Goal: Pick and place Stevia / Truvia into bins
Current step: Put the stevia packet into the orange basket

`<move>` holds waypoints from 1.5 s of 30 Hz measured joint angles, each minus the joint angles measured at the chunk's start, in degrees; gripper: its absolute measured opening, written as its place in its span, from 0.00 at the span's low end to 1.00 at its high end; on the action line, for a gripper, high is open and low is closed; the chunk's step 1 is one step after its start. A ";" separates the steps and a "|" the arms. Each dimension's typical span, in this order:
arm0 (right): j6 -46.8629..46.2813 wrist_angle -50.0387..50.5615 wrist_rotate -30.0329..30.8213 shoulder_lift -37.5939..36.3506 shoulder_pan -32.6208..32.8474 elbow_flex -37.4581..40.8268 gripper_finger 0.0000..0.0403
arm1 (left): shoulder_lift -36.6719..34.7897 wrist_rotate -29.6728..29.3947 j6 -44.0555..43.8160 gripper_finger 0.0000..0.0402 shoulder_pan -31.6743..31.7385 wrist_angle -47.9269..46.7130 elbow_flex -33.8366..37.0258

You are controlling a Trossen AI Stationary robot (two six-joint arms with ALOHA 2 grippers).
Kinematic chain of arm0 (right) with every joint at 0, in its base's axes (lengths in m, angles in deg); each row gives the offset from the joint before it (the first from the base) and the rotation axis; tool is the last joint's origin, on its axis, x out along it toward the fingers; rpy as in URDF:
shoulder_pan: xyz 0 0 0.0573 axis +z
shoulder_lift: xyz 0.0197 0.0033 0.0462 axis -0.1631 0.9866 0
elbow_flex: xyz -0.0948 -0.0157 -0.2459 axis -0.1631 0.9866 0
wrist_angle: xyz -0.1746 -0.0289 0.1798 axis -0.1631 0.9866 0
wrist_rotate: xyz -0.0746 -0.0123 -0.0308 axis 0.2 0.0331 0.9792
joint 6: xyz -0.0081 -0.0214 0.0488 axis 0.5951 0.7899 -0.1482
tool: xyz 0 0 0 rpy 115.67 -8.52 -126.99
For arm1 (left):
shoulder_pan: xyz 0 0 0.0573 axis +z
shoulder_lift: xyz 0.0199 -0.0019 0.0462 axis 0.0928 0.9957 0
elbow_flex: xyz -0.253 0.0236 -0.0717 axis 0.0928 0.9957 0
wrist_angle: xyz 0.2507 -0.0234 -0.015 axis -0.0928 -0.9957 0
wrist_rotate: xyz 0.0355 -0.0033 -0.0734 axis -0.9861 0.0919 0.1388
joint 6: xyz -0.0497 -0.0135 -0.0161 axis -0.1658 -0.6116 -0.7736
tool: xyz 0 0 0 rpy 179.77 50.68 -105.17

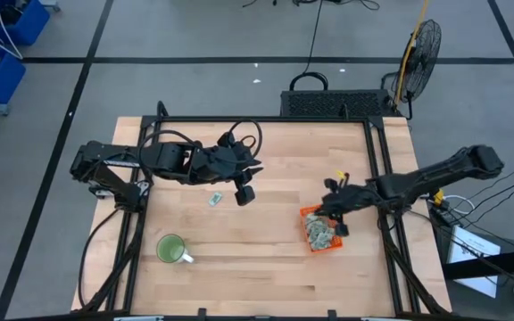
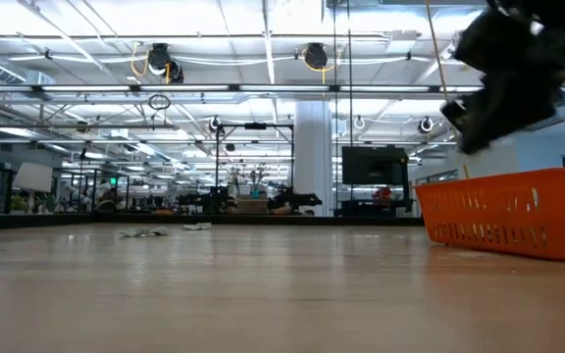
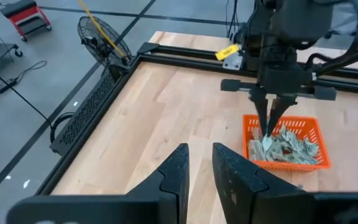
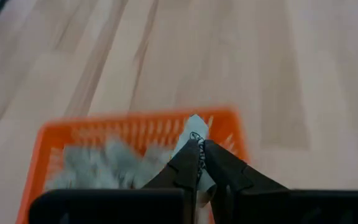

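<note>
Pale wooden tabletop (image 1: 266,267) carries a shallow bright-orange plastic tray (image 1: 309,214) at right, heaped with small pale green-and-white paper sachets (image 1: 319,234). Right gripper (image 4: 199,163) hangs over the tray, fingers nearly closed, pinching one sachet (image 4: 193,132). Left gripper (image 1: 244,193) hovers mid-table, fingers narrowly apart and empty, beside two loose sachets (image 1: 213,199). A round green mug (image 1: 170,249) stands near left.

We've got a butcher-block table (image 1: 266,267): orange tray (image 1: 309,214) under the right gripper (image 1: 335,220), two sachets (image 1: 213,199) and green mug (image 1: 170,248) near the left gripper (image 1: 245,193).
</note>
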 joint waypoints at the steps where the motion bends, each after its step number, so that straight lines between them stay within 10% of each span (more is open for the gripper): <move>1: -0.89 -0.04 -0.01 -1.18 0.77 1.75 0.04 | 0.00 0.00 0.00 0.19 0.00 0.01 0.00; 19: 4.65 -11.11 0.21 -5.50 2.64 10.05 0.27 | 0.00 -0.25 0.43 0.19 0.07 0.02 0.00; 31: 13.60 -29.73 0.51 -5.52 2.64 10.08 0.31 | 0.08 -11.96 -8.58 0.19 3.82 -14.65 0.21; 45: 17.08 -32.61 0.49 -5.52 2.64 10.08 0.30 | 0.44 1.77 -19.78 0.19 21.08 -4.35 24.21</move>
